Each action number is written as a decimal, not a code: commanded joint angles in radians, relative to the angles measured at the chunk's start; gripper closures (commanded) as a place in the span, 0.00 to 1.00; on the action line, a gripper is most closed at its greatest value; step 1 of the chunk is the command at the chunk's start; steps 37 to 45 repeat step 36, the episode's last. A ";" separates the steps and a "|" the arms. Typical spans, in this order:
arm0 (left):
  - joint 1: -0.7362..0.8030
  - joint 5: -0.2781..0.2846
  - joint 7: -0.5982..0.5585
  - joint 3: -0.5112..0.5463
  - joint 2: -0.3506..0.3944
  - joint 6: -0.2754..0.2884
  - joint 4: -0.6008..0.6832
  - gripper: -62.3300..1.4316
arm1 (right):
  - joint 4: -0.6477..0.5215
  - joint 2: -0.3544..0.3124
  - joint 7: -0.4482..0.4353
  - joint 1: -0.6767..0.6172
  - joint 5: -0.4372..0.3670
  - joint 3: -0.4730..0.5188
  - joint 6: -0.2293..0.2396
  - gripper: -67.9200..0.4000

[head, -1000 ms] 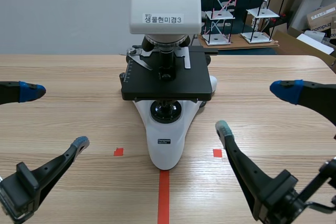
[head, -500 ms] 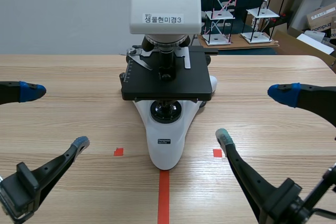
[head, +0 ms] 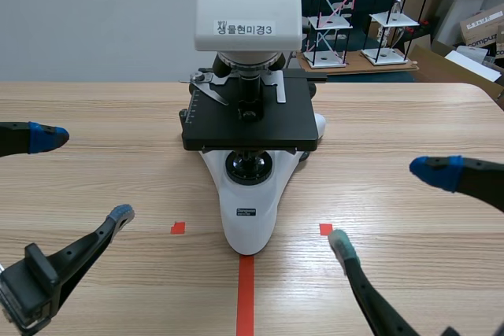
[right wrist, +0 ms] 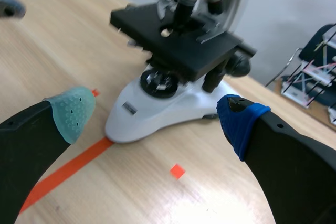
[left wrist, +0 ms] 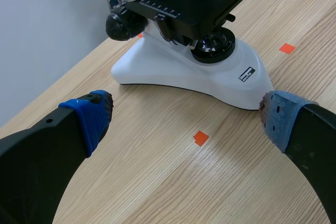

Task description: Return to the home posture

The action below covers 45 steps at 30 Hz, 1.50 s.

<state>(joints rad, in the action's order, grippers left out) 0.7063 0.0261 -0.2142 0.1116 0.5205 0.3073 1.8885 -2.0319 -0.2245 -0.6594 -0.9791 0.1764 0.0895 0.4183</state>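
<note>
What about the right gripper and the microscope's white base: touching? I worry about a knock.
Apart. The scene view shows bare table and a red tape square between the right gripper and the microscope's white base.

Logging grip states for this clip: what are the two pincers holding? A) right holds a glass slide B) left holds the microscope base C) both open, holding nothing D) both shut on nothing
C: left pincer and right pincer both stand spread wide, the white-and-black microscope ahead, untouched.

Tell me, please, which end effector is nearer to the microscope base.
Right. The right end effector has a pad near the microscope base; the left end effector stands farther out on the other side.
</note>
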 commanded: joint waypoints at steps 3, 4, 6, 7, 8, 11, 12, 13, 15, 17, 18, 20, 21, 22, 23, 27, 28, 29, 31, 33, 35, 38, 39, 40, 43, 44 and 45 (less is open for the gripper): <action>0.006 0.006 -0.014 -0.001 -0.005 -0.005 0.004 0.05 | -0.002 0.000 -0.018 0.012 -0.018 0.003 -0.004 0.25; 0.006 0.006 -0.014 -0.001 -0.005 -0.005 0.004 0.05 | -0.002 0.000 -0.018 0.012 -0.018 0.003 -0.004 0.25; 0.006 0.006 -0.014 -0.001 -0.005 -0.005 0.004 0.05 | -0.002 0.000 -0.017 0.012 -0.018 0.003 -0.004 0.25; 0.006 0.006 -0.014 -0.001 -0.005 -0.005 0.004 0.05 | -0.002 0.000 -0.017 0.012 -0.018 0.003 -0.004 0.25; 0.006 0.006 -0.014 -0.001 -0.005 -0.005 0.004 0.05 | -0.002 0.000 -0.017 0.012 -0.018 0.003 -0.004 0.25; 0.006 0.006 -0.014 -0.001 -0.005 -0.005 0.004 0.05 | -0.002 0.000 -0.017 0.013 -0.018 0.003 -0.004 0.25; 0.006 0.006 -0.014 -0.001 -0.005 -0.005 0.004 0.05 | -0.002 0.000 -0.017 0.013 -0.018 0.003 -0.004 0.27; 0.006 0.006 -0.014 -0.001 -0.005 -0.005 0.004 0.05 | -0.002 0.000 -0.017 0.013 -0.018 0.003 -0.004 0.28; 0.006 0.006 -0.014 -0.001 -0.005 -0.005 0.004 0.05 | -0.002 0.000 -0.017 0.013 -0.018 0.003 -0.004 0.28; 0.006 0.006 -0.014 -0.001 -0.005 -0.005 0.004 0.05 | -0.002 0.000 -0.018 0.013 -0.018 0.003 -0.004 0.28; 0.006 0.006 -0.014 -0.001 -0.005 -0.005 0.004 0.05 | -0.002 0.000 -0.018 0.013 -0.018 0.003 -0.004 0.28; 0.006 0.006 -0.014 -0.001 -0.005 -0.005 0.004 0.05 | -0.002 0.000 -0.018 0.013 -0.018 0.003 -0.004 0.28; 0.006 0.006 -0.014 -0.001 -0.005 -0.005 0.004 0.05 | -0.002 0.000 -0.018 0.013 -0.018 0.003 -0.004 0.28; 0.006 0.006 -0.014 -0.001 -0.005 -0.005 0.004 0.05 | -0.002 0.000 -0.018 0.013 -0.018 0.003 -0.004 0.28; 0.006 0.006 -0.014 -0.001 -0.005 -0.005 0.004 0.05 | -0.002 0.000 -0.017 0.015 -0.018 0.003 -0.004 0.28; 0.006 0.006 -0.014 -0.001 -0.005 -0.005 0.004 0.05 | -0.002 0.000 -0.017 0.015 -0.018 0.003 -0.004 0.28; 0.006 0.006 -0.014 -0.001 -0.005 -0.005 0.004 0.05 | -0.002 0.000 -0.017 0.015 -0.018 0.003 -0.004 0.28; 0.006 0.006 -0.014 -0.001 -0.005 -0.005 0.004 0.05 | -0.002 0.000 -0.017 0.015 -0.018 0.003 -0.004 0.28; 0.006 0.006 -0.014 -0.001 -0.005 -0.005 0.004 0.05 | -0.002 0.000 -0.018 0.015 -0.018 0.003 -0.004 0.28; 0.006 0.006 -0.014 -0.001 -0.005 -0.005 0.004 0.05 | -0.002 0.000 -0.018 0.015 -0.018 0.003 -0.004 0.28; 0.006 0.006 -0.014 -0.001 -0.005 -0.005 0.004 0.05 | -0.002 0.000 -0.018 0.015 -0.018 0.003 -0.004 0.28; 0.006 0.006 -0.014 -0.001 -0.005 -0.005 0.004 0.05 | -0.002 0.000 -0.018 0.015 -0.018 0.003 -0.004 0.28; 0.006 0.006 -0.014 -0.001 -0.005 -0.005 0.004 0.05 | -0.002 0.000 -0.018 0.015 -0.018 0.003 -0.004 0.28; 0.006 0.006 -0.014 -0.001 -0.005 -0.005 0.004 0.05 | -0.002 0.000 -0.018 0.015 -0.018 0.003 -0.004 0.28; 0.006 0.006 -0.014 -0.001 -0.005 -0.005 0.004 0.05 | -0.002 0.000 -0.018 0.015 -0.018 0.003 -0.004 0.28; 0.006 0.006 -0.014 -0.001 -0.005 -0.005 0.004 0.05 | -0.002 0.000 -0.018 0.015 -0.018 0.003 -0.004 0.28; 0.006 0.006 -0.014 -0.001 -0.005 -0.005 0.004 0.05 | -0.002 0.000 -0.018 0.015 -0.018 0.003 -0.004 0.28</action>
